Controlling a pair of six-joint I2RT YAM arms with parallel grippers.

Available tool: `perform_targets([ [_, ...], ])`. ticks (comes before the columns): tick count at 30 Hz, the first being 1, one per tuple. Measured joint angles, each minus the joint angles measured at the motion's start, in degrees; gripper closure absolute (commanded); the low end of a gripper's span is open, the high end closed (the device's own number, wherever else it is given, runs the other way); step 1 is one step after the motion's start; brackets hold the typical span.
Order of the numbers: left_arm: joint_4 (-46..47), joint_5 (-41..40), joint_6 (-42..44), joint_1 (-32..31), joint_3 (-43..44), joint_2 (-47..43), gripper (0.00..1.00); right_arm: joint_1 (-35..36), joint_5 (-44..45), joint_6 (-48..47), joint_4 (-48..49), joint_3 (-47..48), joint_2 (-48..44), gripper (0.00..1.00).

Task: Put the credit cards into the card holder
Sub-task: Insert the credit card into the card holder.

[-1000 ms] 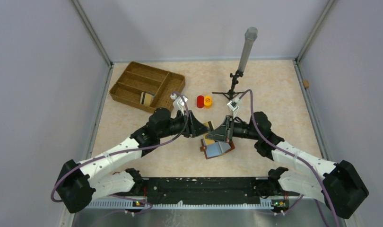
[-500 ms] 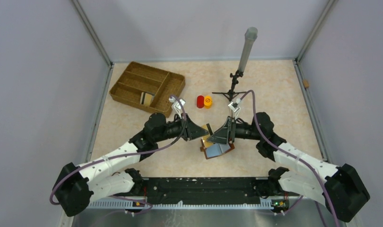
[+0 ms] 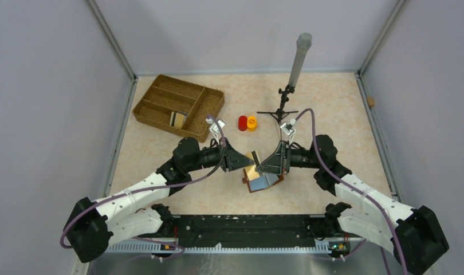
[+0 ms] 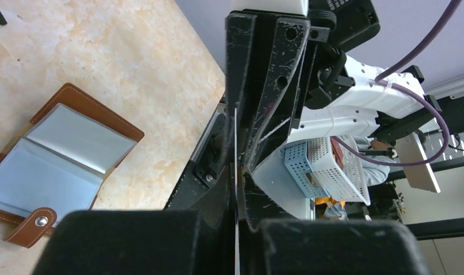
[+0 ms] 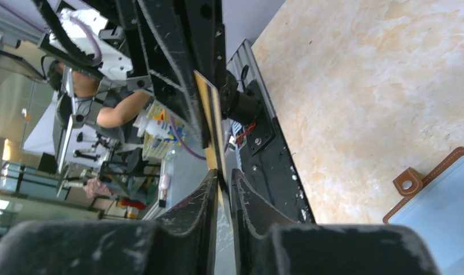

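Note:
The brown card holder [image 3: 264, 182] lies open on the table, its clear slots facing up [image 4: 63, 154], its clasp tab showing in the right wrist view [image 5: 406, 182]. High above it a yellowish-gold credit card [image 3: 251, 171] is held flat between the two grippers. My left gripper [image 3: 245, 161] [image 4: 236, 172] is shut on the card, seen edge-on as a thin line [image 4: 236, 143]. My right gripper [image 3: 268, 165] [image 5: 224, 175] faces it, its jaws a narrow gap apart around the card's other end [image 5: 208, 109].
A divided wicker tray [image 3: 161, 106] stands at the back left with a small pale item [image 3: 177, 118] in one compartment. A red cap [image 3: 242, 122] and an orange cap [image 3: 252, 122] lie beyond the grippers. A black stand with a grey tube [image 3: 300, 57] rises behind the right gripper.
The left gripper has closed onto the card. The right gripper, earlier shut on it, has loosened, and the right arm has drawn back slightly to the right.

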Motion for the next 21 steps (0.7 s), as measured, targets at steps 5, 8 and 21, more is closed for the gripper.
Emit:
perform_targets([
  [5, 0.35, 0.24, -0.48, 0.26, -0.13, 1.49, 0.35, 0.00, -0.17, -0.07, -1.03, 0.04, 0.04, 1.00],
  [8, -2.16, -2.14, 0.24, 0.20, -0.11, 1.66, 0.27, 0.02, 4.57, -4.02, -9.01, 1.29, 1.31, 1.00],
  [21, -21.59, -19.34, 0.98, 0.04, 0.76, 11.43, 0.37, -1.33, 23.45, -15.39, -33.77, 3.32, 12.83, 1.00],
])
